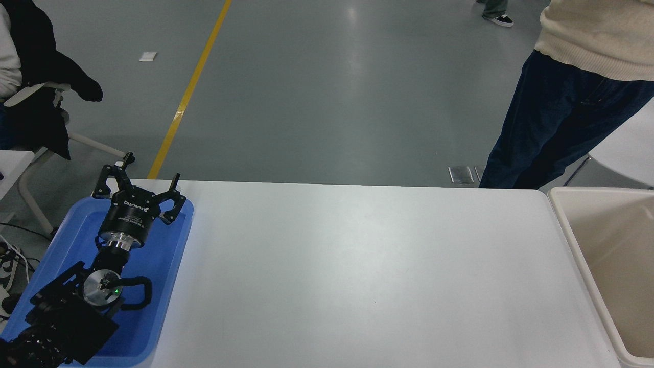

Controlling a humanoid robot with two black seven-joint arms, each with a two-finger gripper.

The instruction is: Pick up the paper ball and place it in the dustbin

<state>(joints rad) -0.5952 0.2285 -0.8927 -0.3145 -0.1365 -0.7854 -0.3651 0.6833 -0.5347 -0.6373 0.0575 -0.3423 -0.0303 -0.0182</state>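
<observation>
Left gripper [144, 179] rests above a blue tray [168, 266], jaws spread open, cream dustbin [567, 225] beside the white worktop [368, 276].

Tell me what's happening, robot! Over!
Left pincer open, parked over the blue tray. Right pincer not in view. No paper ball in sight. Dustbin at the table's right end, nothing blocking it. Over.
</observation>
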